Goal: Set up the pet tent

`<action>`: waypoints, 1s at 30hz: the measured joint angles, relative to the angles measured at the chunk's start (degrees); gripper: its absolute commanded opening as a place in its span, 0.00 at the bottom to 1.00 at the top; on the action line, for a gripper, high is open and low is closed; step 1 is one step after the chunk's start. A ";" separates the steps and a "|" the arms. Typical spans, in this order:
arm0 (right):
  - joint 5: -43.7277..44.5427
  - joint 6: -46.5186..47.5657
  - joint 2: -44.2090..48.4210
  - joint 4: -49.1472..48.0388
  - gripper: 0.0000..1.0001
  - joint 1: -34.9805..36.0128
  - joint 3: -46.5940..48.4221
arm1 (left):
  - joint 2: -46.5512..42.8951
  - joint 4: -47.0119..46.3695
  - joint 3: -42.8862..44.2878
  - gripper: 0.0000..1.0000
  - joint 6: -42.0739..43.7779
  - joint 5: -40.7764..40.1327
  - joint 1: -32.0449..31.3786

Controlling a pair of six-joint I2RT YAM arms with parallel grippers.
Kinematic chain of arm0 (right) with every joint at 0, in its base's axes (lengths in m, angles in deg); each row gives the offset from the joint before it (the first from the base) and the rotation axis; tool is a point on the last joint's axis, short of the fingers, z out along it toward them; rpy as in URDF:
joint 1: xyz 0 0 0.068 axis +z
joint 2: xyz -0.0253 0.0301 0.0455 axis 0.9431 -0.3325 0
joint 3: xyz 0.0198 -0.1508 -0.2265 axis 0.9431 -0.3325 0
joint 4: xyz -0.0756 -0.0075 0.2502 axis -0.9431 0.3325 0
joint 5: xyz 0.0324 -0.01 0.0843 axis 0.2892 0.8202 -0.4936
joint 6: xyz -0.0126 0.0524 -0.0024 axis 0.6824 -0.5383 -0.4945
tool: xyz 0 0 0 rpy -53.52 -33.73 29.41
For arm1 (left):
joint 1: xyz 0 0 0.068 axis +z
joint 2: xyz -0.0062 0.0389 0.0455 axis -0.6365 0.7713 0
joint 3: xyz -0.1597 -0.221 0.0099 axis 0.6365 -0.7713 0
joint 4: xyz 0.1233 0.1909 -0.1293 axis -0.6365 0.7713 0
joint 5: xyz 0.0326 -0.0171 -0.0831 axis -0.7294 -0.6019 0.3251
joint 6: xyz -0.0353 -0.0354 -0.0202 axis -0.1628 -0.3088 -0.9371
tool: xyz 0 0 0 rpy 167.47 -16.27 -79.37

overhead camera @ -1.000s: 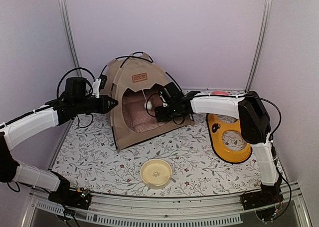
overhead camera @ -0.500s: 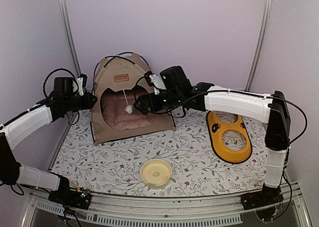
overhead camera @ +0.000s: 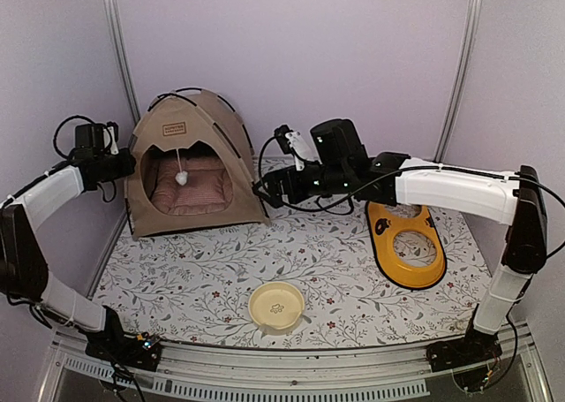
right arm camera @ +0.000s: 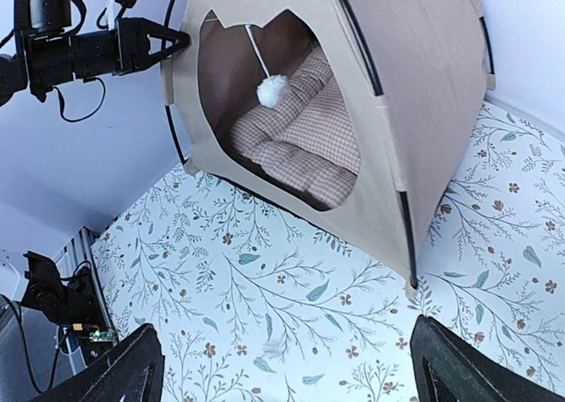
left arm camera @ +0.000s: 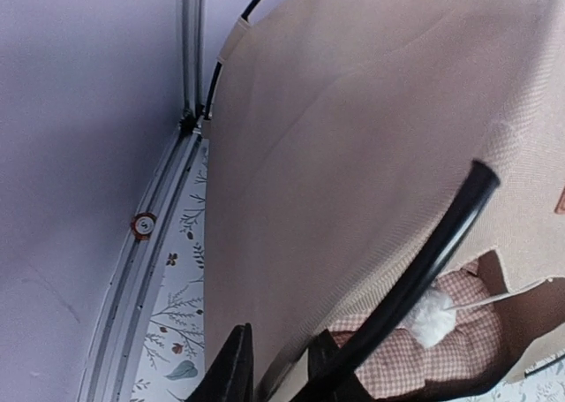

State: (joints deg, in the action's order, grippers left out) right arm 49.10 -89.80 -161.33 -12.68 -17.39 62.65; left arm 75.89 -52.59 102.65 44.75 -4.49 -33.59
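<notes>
Table point(overhead camera: 353, 274) with floral-printed top, on which the pet tent point(overhead camera: 221, 135) is set at rear left, a yellow double-bowl feeder tray point(overhead camera: 385, 260) at right, and a cream bowl point(overhead camera: 276, 307) near the front edge.

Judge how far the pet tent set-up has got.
Done: the pet tent stands domed, cushion inside, pompom hanging in the doorway. In hand: left tool at its side edge, grip unclear; right tool open, clear of it. Left: apparently only letting go.

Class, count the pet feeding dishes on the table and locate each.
2. A cream round bowl sits front centre; a yellow oval feeder tray lies at the right, its far end under the right arm. The tent could hide more.
</notes>
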 measured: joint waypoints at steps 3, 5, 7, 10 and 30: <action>0.17 0.04 1.81 -0.48 0.99 -0.35 -2.67 | 1.27 0.22 1.29 0.35 -0.04 -0.87 2.10; 0.20 0.04 2.91 -0.61 0.99 -0.76 -4.20 | 1.60 0.61 1.53 0.40 -0.28 -1.18 3.08; 0.24 -0.02 3.65 -0.98 0.99 -1.25 -5.46 | 1.60 1.16 1.62 0.47 -0.07 -1.42 3.61; 0.35 -0.15 4.85 -1.42 0.99 -2.47 -7.76 | 1.55 1.84 2.27 0.58 0.24 -2.32 3.78; 0.98 -4.37 12.50 -2.05 0.99 -11.85 -17.70 | -10.97 2.60 3.74 0.99 0.66 -2.29 -3.78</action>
State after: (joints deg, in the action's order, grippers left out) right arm 50.09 -94.17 -148.83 -14.73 -29.24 44.95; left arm 64.92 -49.99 106.38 45.40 -6.79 -37.38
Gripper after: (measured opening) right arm 0.989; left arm 0.993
